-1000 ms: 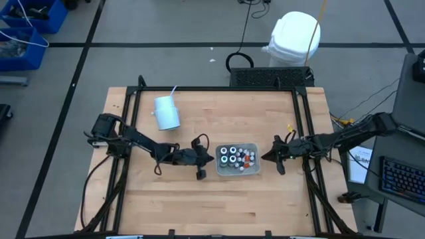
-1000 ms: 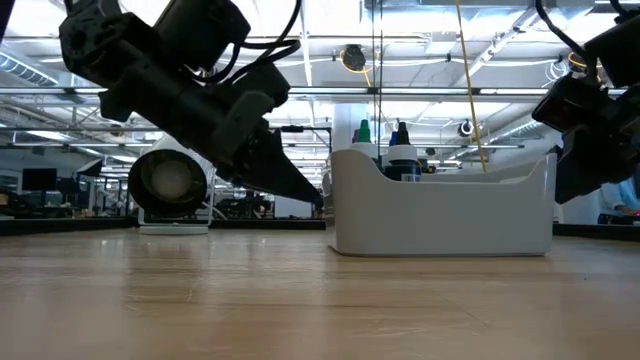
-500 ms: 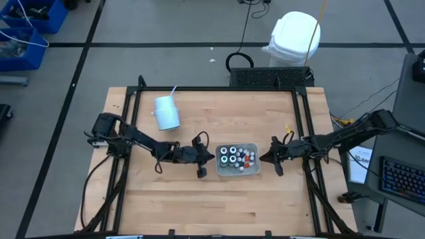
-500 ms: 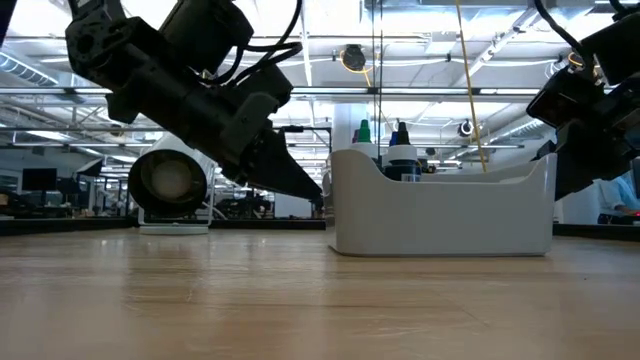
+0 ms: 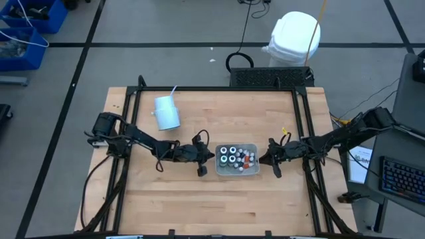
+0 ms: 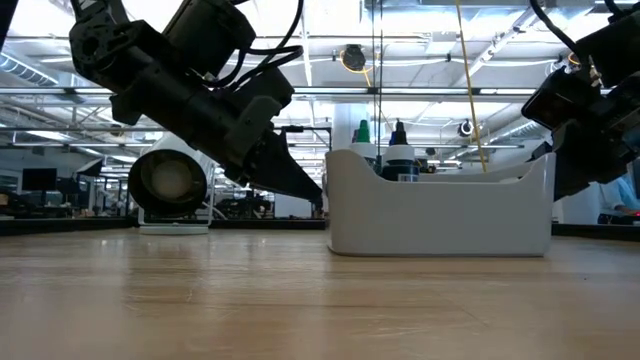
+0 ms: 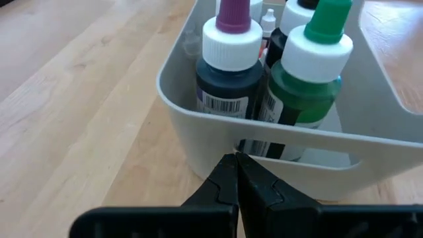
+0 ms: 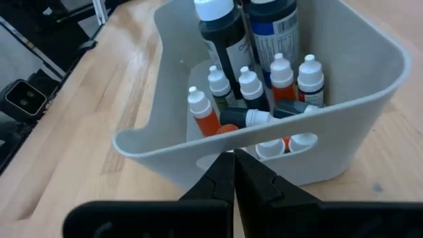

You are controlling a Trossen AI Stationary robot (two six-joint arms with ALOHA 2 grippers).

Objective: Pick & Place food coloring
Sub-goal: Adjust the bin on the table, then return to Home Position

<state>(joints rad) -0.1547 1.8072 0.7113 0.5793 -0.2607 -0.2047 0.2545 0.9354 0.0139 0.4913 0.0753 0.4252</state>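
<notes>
The right gripper (image 5: 264, 158) has edged in since a second ago and now touches the tray (image 5: 255, 168); the left gripper (image 5: 213, 158) holds at its other side. Both are clenched, empty. The food coloring (image 5: 237, 158) stands inside the tray.

food coloring (image 6: 400, 158) mostly hidden behind tray (image 6: 440, 215) wall

Closed right gripper (image 8: 234, 157) touches tray (image 8: 344, 119) holding food coloring (image 8: 264, 82).
</notes>
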